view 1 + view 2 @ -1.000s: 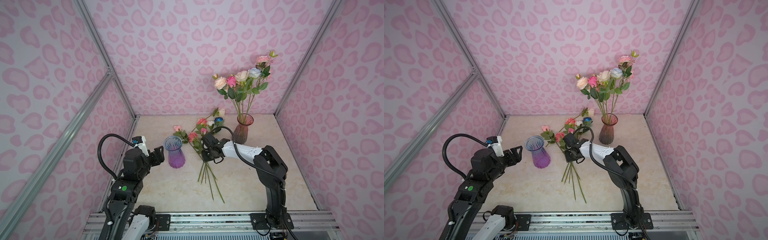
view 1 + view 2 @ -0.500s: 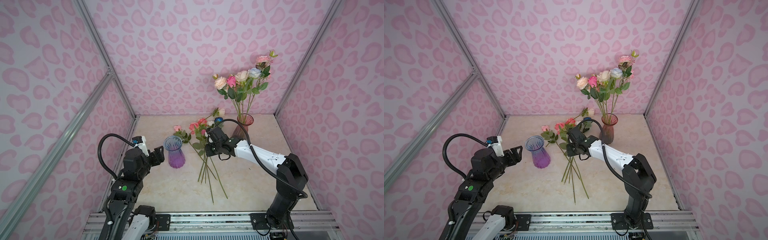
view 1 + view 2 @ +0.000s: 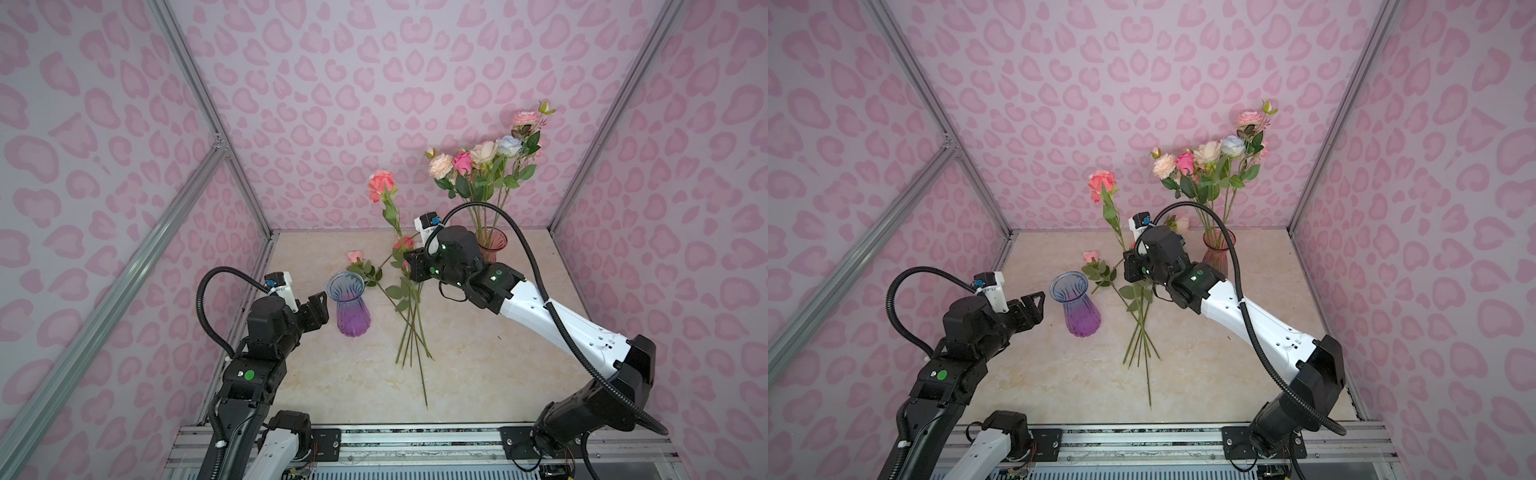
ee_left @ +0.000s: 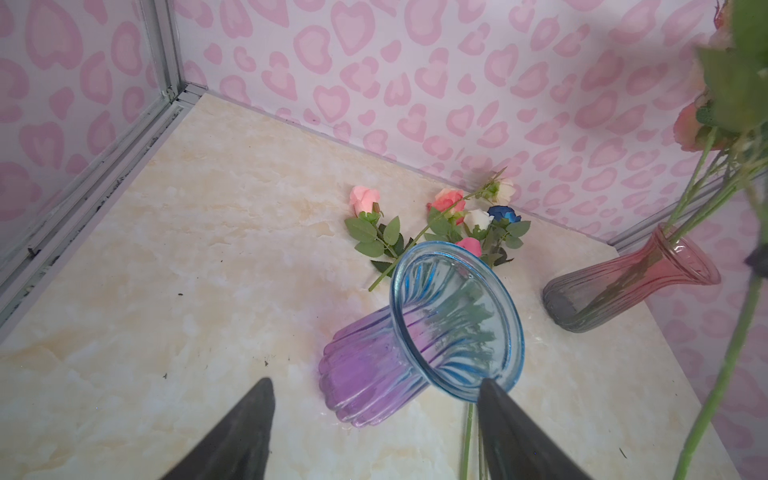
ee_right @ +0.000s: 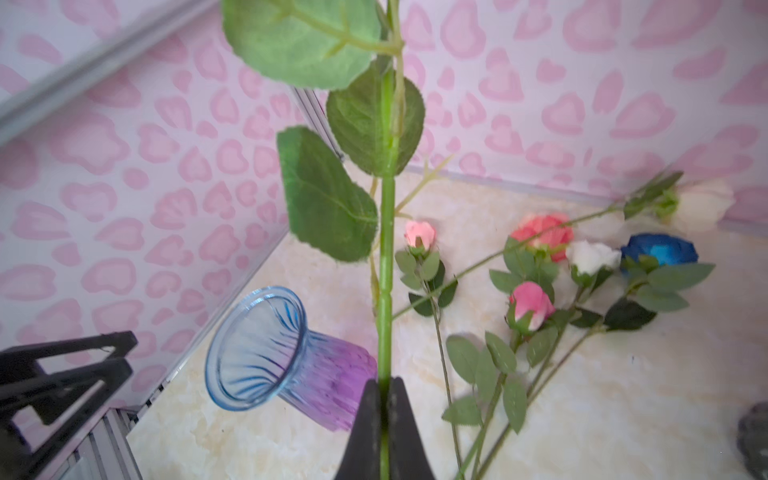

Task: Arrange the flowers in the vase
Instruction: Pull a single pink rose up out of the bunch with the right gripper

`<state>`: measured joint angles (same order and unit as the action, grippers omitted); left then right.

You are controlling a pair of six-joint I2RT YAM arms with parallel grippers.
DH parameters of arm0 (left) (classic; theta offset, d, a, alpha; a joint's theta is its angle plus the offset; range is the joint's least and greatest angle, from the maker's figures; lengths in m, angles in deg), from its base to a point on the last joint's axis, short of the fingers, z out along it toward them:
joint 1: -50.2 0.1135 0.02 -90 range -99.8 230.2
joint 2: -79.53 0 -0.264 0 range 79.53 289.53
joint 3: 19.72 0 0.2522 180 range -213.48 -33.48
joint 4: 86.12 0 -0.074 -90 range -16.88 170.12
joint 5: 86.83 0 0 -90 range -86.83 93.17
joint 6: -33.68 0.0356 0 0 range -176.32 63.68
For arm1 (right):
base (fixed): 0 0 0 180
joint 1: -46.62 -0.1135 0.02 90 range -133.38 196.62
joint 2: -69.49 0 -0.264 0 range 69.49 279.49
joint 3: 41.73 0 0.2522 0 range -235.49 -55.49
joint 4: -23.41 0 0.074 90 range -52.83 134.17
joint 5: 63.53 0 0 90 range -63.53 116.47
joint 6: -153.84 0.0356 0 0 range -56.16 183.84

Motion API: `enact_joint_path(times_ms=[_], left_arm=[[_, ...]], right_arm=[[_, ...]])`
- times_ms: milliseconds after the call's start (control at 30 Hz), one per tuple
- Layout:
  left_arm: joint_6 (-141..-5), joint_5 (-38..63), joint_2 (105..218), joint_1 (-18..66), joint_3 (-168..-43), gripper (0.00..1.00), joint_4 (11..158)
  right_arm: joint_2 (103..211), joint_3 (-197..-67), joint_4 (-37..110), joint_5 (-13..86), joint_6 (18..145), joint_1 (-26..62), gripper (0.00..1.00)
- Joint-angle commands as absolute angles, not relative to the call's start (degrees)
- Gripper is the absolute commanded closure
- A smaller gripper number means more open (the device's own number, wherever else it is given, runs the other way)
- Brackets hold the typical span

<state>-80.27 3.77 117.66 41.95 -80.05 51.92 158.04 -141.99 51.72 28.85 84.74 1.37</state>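
My right gripper (image 3: pixel 409 266) (image 3: pixel 1128 268) (image 5: pixel 384 380) is shut on the green stem (image 5: pixel 386 249) of a coral-pink rose (image 3: pixel 381 183) (image 3: pixel 1101 183), held nearly upright above the table. Several other flowers (image 3: pixel 409 299) (image 4: pixel 444 216) (image 5: pixel 536 257) lie in a loose pile on the marble table. An empty blue-and-purple glass vase (image 3: pixel 352 307) (image 3: pixel 1079 307) (image 4: pixel 453 316) (image 5: pixel 266 349) stands left of the pile. My left gripper (image 3: pixel 318 303) (image 3: pixel 1034 303) (image 4: pixel 374 380) hangs open just left of that vase, holding nothing.
A red glass vase (image 3: pixel 492 245) (image 3: pixel 1219 253) (image 4: pixel 623 286) at the back right holds several roses. Pink patterned walls close in the table (image 3: pixel 478 374) on three sides. A metal rail (image 3: pixel 415 436) runs along its front edge.
My right arm has lifted one rose out of the pile and swung it upright, and its bloom now stands high. The left arm and both vases have not moved.
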Motion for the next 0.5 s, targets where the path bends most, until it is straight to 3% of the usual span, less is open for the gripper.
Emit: enact_joint_path(times_ms=[0,467], left_arm=[[-80.2,3.1,117.7,42.0,-80.4,0.22,54.1],[-80.1,2.6,117.2,42.0,-80.3,0.22,54.1]], right_arm=[[157.4,-142.2,40.6,25.5,81.3,-0.1,1.0],[163.9,-153.7,17.7,22.8,78.9,-2.7,1.0]])
